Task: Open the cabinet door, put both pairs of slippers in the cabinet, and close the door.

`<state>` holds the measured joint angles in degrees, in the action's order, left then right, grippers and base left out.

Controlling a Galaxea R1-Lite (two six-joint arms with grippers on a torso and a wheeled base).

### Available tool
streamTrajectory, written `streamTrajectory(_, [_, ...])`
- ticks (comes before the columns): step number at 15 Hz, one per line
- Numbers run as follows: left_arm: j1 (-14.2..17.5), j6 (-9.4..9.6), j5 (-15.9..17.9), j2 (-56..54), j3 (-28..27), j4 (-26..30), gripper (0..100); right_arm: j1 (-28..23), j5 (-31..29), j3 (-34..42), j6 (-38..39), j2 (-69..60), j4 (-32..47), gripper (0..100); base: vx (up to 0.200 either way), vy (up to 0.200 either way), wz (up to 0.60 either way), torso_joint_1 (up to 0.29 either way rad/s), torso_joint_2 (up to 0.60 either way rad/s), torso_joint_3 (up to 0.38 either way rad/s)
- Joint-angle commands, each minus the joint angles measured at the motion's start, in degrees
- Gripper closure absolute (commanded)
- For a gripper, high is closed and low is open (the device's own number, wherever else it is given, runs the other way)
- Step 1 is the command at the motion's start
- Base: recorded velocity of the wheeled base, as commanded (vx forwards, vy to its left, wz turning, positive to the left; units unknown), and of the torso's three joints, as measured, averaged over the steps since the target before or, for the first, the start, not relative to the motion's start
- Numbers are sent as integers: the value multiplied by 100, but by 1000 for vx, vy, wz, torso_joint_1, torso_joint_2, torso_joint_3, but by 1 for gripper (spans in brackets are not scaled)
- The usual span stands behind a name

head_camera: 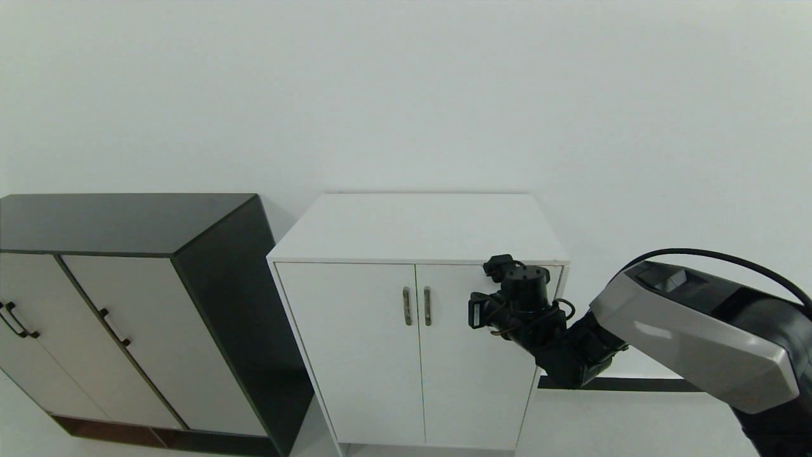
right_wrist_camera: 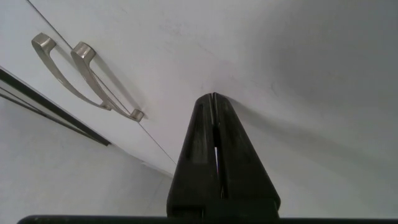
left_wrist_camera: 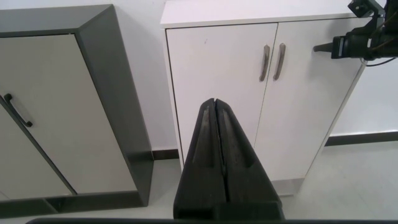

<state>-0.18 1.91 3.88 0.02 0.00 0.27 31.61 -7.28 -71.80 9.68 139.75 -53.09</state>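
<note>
The right end effector is closed, its two fingers pressed together at the tips and gripping nothing. It is held up against the front of the white cabinet, pointing at the upper part of the right door. Its tip is right at the door face, with its shadow meeting it there, but whether it actually touches the panel cannot be told.

Both of this cabinet's doors are shut. The right-door handle, an upright metal bar, is near the right end effector, on the side towards the cabinet's centre seam. The left-door handle stands just beyond that, on the left door, and the two bars run parallel on either side of the seam. Neither handle is in the end effector's grip.

The left end effector is also closed, fingers flat against each other and empty. It hangs well back from the furniture, aimed at the lower front of the white cabinet. The handles and the right end effector are lower than it and far ahead.

A dark cabinet with pale doors stands just beside the white one, on the side away from the right end effector. Its doors are shut too, and they carry dark handles. Both cabinets stand on the floor against a plain white wall.
</note>
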Motion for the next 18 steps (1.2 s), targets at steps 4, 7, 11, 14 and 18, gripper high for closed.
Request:
streamTrajectory(4, [1, 2, -1, 6, 0, 0, 100, 21, -11, 105, -45, -89, -26, 100, 0, 0, 0, 0, 0, 0])
streamTrajectory(7, [1, 2, -1, -2, 0, 0, 100, 38, -19, 685, -45, -616, -44, 100, 0, 0, 0, 0, 0, 0])
streamTrajectory(11, [1, 2, -1, -2, 0, 0, 100, 240, -547, 2135, -54, -2057, -35, 100, 0, 0, 0, 0, 0, 0])
streamTrajectory(14, [1, 2, -1, 6, 0, 0, 100, 205, -1109, 3339, -54, -3270, -26, 100, 0, 0, 0, 0, 0, 0])
streamTrajectory(18, [1, 2, -1, -2, 0, 0, 100, -384, -1663, 4939, -546, -5037, -26, 100, 0, 0, 0, 0, 0, 0])
